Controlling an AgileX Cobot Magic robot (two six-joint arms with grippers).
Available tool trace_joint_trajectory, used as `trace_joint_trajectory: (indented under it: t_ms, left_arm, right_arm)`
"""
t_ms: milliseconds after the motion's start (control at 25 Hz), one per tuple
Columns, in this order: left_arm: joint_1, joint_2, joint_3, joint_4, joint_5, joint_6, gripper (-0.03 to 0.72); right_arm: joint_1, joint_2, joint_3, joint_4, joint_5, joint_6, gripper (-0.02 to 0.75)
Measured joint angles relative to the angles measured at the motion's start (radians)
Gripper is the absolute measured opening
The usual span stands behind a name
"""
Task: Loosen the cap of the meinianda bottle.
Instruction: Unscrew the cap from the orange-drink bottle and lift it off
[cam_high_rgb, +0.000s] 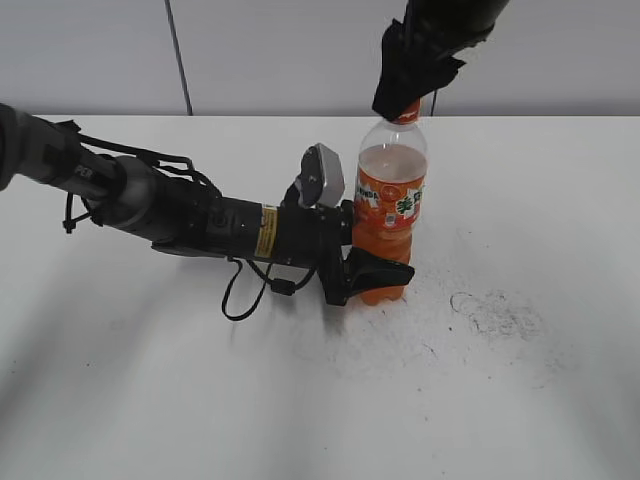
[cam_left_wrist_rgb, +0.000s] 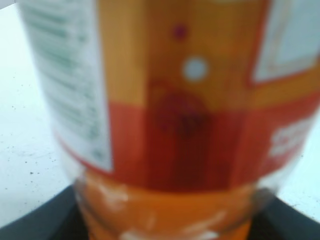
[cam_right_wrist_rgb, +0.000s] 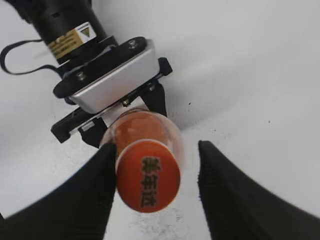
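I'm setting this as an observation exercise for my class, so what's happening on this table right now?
Two robot arms are working on an upright meinianda bottle of orange drink. The left claw grips the lower body from the side, steadying it on the white table. The right claw hangs above, its fingers straddling the orange cap: the left finger looks to be touching it, the right finger stands clear. So the cap is not yet clamped.

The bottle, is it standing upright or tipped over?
Upright: the bottle stands on the table, cap on top, left claw around its lower body.
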Motion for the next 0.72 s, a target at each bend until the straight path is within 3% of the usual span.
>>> trace_joint_trajectory:
  t_ms: [160, 240, 320, 560, 720]
  left_arm:
    - [0.000, 0.000, 0.000, -0.001, 0.000, -0.003, 0.499]
    - [0.000, 0.000, 0.000, -0.002, 0.001, -0.004, 0.499]
    - [0.000, 0.000, 0.000, -0.002, 0.001, -0.004, 0.499]
    - [0.000, 0.000, 0.000, -0.004, 0.002, -0.005, 0.499]
    - [0.000, 0.000, 0.000, -0.004, 0.002, -0.004, 0.499]
  right_arm:
    - [0.000, 0.000, 0.000, -0.019, -0.020, 0.277, 0.505]
    - [0.000, 0.000, 0.000, -0.027, -0.019, 0.410, 0.515]
    - [0.000, 0.000, 0.000, -0.030, -0.015, 0.520, 0.492]
    - [0.000, 0.000, 0.000, -0.026, 0.022, 0.607, 0.267]
    - [0.000, -0.001, 0.000, -0.021, 0.024, 0.455, 0.267]
